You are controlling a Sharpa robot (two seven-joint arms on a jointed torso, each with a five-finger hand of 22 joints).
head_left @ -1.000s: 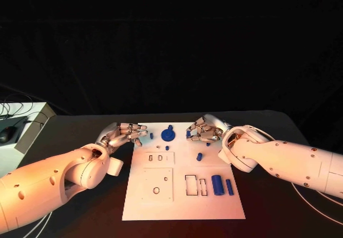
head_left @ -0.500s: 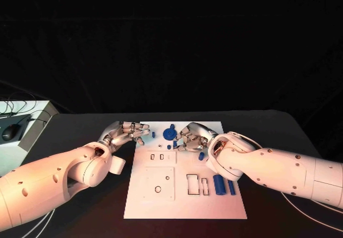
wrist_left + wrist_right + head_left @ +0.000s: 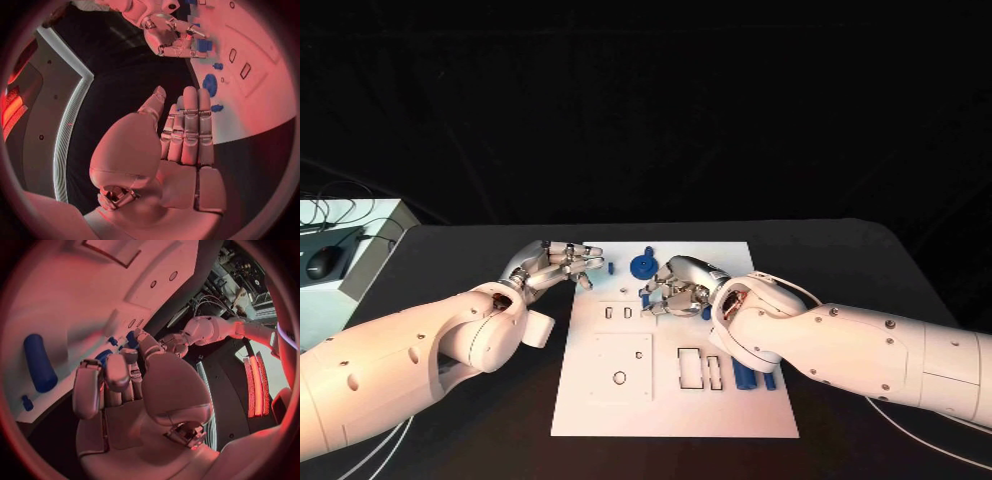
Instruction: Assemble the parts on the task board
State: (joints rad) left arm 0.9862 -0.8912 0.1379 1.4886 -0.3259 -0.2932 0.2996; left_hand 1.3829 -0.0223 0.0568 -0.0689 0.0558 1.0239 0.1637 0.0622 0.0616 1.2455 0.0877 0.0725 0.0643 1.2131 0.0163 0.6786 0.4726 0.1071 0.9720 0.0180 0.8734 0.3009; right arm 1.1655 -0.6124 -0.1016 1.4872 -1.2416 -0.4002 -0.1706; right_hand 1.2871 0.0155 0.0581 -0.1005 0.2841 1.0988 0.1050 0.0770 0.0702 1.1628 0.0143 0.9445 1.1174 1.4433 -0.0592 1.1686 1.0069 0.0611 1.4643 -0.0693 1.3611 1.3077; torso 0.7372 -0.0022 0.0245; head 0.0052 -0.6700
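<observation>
Head view: the far half of the frame is lying in near-black, no detail reading there. Light is falling from above onto the task board (image 3: 675, 400), which is showing bright and evenly lit at centre. A faint warm cast is tinting the left arm (image 3: 401, 360) at lower left; the right arm (image 3: 877, 350) at lower right is showing similarly pale. Soft shadow is sitting under both arms.

Wrist views: red light is washing both circles. Fisheye is bending straight edges toward the rims, and a dark surround is framing each circle. The left hand (image 3: 169, 150) and right hand (image 3: 131, 405) are looming large and slightly soft.
</observation>
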